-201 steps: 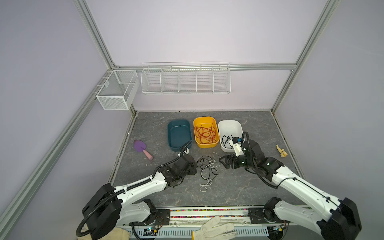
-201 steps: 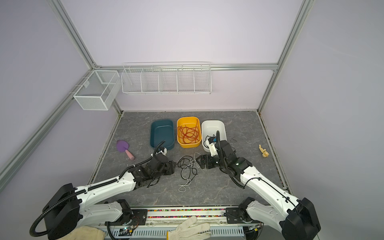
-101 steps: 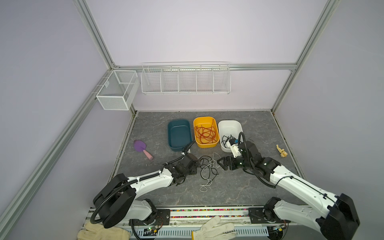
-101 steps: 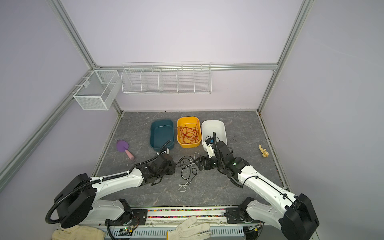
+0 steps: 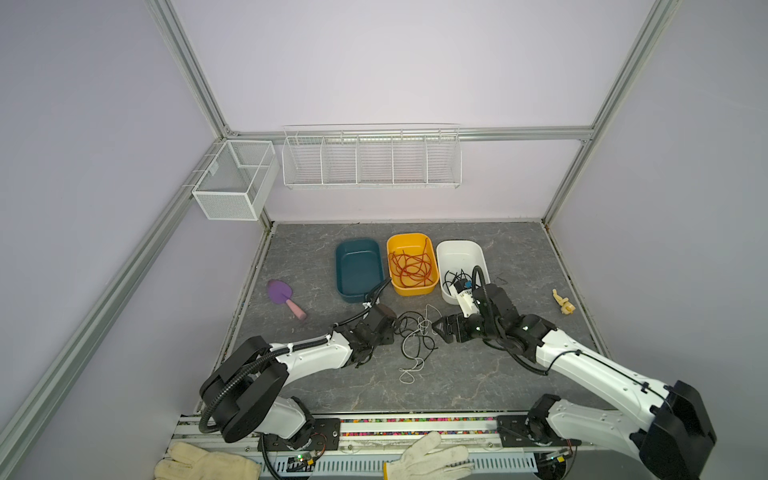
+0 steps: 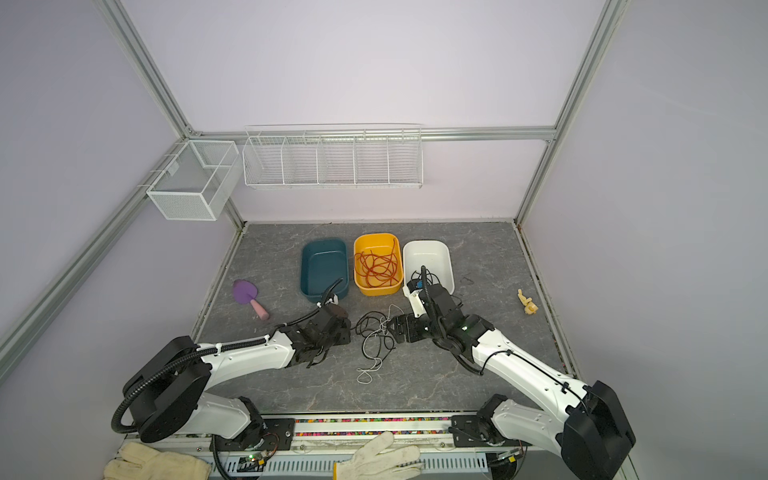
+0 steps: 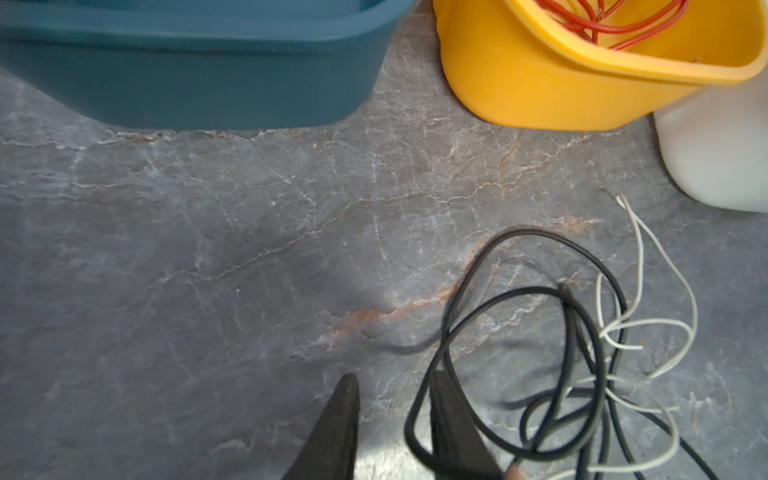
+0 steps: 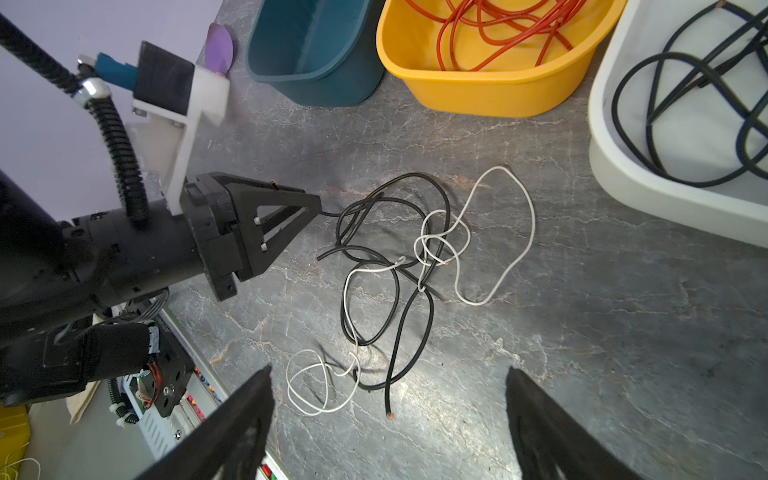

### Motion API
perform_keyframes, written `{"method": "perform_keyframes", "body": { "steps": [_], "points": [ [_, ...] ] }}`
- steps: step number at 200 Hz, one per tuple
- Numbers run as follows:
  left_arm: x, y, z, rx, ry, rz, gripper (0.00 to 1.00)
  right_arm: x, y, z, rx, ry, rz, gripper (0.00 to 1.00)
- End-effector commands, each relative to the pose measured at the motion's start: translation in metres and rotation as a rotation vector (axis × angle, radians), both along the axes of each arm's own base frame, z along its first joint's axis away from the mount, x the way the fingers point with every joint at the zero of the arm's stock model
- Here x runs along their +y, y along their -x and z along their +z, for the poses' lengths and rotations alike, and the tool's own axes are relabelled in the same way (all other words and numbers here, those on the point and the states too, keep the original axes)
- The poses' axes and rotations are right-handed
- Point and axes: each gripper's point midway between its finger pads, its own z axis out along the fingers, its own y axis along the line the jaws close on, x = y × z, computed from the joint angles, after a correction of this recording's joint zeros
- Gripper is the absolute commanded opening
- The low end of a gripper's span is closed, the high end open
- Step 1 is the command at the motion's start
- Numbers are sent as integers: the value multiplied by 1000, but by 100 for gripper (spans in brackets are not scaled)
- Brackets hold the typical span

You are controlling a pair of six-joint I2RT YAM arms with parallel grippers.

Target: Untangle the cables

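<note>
A tangle of black and white cables [image 5: 415, 338] [image 6: 376, 338] lies on the grey tabletop between my two grippers. My left gripper [image 5: 392, 329] [image 7: 390, 380] sits at the tangle's left edge. Its jaws stand narrowly apart, and a black cable loop [image 7: 419, 407] runs through the gap against one finger [image 7: 451, 415]. On the tangle's right side my right gripper [image 5: 439, 328] [image 8: 388, 370] is wide open, with a black cable end [image 8: 390, 413] and a white loop [image 8: 307, 386] lying between its fingers. Red-orange cables [image 5: 411, 266] fill the yellow bin [image 5: 432, 286]. More black cables [image 5: 455, 276] lie in the white bin [image 5: 457, 249].
A teal bin [image 5: 358, 266] with nothing in it stands left of the yellow one. A purple scoop [image 5: 282, 293] lies at the left and a small beige object [image 5: 563, 302] at the right. Gloves [image 5: 428, 459] rest on the front rail. Wire baskets [image 5: 370, 156] hang on the back wall.
My left gripper has slid right to the tangle's edge and its jaws have narrowed around a black loop. The right gripper has shifted slightly left toward the tangle, still wide open.
</note>
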Motion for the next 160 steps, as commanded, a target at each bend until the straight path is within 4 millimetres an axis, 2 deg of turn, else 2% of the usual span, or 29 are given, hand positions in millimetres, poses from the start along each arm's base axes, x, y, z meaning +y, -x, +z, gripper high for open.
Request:
{"method": "perform_keyframes", "body": {
  "steps": [1, 63, 87, 127, 144, 160],
  "points": [
    [-9, -14, 12, -38, 43, 29, 30, 6, -1, 2, -23, 4, 27, 88],
    [-15, -15, 4, -17, 40, 12, 25, 11, 1, 0, -13, 7, 52, 88],
    [-15, -14, 2, -12, 39, 8, 11, 12, 2, 0, -12, 7, 58, 88],
    [-15, -11, 6, -14, 41, -4, 9, 15, 3, -2, -4, 8, 69, 88],
    [-14, -10, 9, -18, 41, -16, 0, 17, 4, -3, 1, 8, 79, 88],
    [-15, -8, 12, -17, 47, -30, 0, 18, 5, -5, 5, 11, 86, 88]
  ]
}}
